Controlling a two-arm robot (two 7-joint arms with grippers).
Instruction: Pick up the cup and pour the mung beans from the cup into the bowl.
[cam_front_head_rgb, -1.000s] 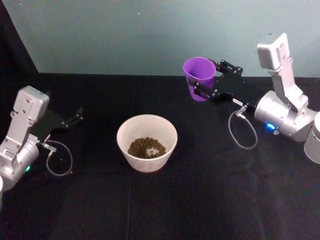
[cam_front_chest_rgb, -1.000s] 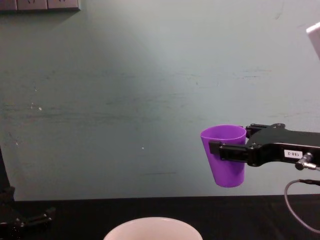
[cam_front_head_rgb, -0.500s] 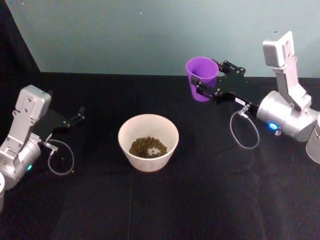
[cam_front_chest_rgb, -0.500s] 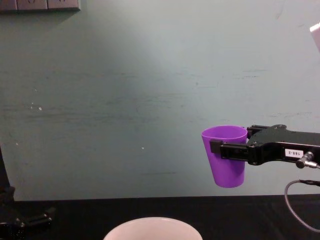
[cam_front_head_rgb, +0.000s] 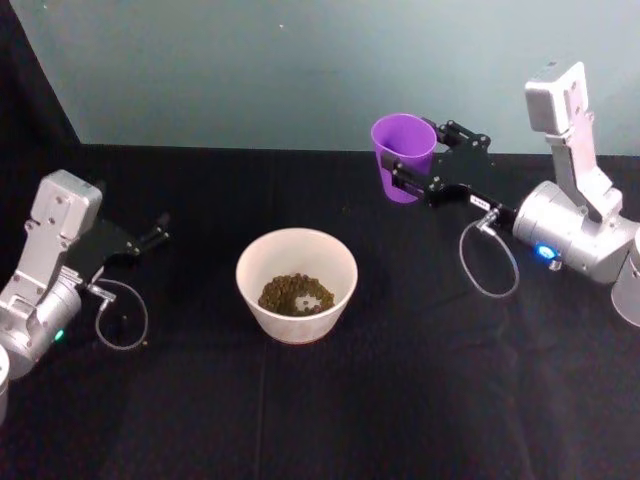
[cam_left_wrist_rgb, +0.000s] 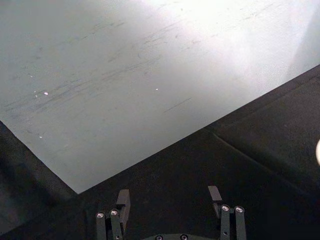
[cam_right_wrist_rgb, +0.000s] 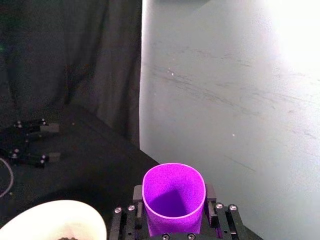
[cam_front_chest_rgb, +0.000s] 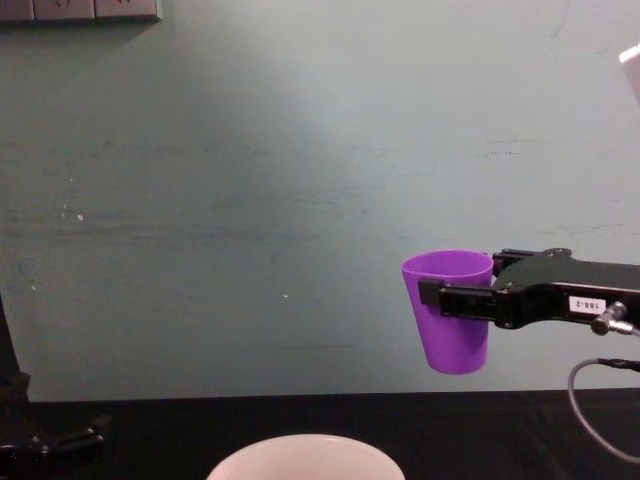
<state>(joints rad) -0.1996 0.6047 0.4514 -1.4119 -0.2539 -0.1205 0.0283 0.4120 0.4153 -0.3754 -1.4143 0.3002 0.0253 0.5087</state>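
With the beans (cam_front_head_rgb: 294, 293) already in the bowl (cam_front_head_rgb: 296, 262), the right gripper (cam_front_head_rgb: 402, 176) grips the upright cup (cam_front_head_rgb: 402, 150) above the table's (cam_front_head_rgb: 400, 400) far right, to set down next, while the left gripper (cam_left_wrist_rgb: 170, 210) rests spread and empty at the left edge.

The head view looks forward and down from above, taking in the whole black table (cam_front_head_rgb: 400, 400), with the bowl (cam_front_head_rgb: 296, 284) at centre frame and the cup (cam_front_head_rgb: 402, 156) at upper right. The chest view sits lower and looks level at the wall (cam_front_chest_rgb: 250, 200); it shares the cup (cam_front_chest_rgb: 449, 310) at right and the bowl's rim (cam_front_chest_rgb: 305, 445) at the bottom edge. The right wrist view looks closely along its fingers at the cup (cam_right_wrist_rgb: 173, 197); the left wrist view faces table and wall.
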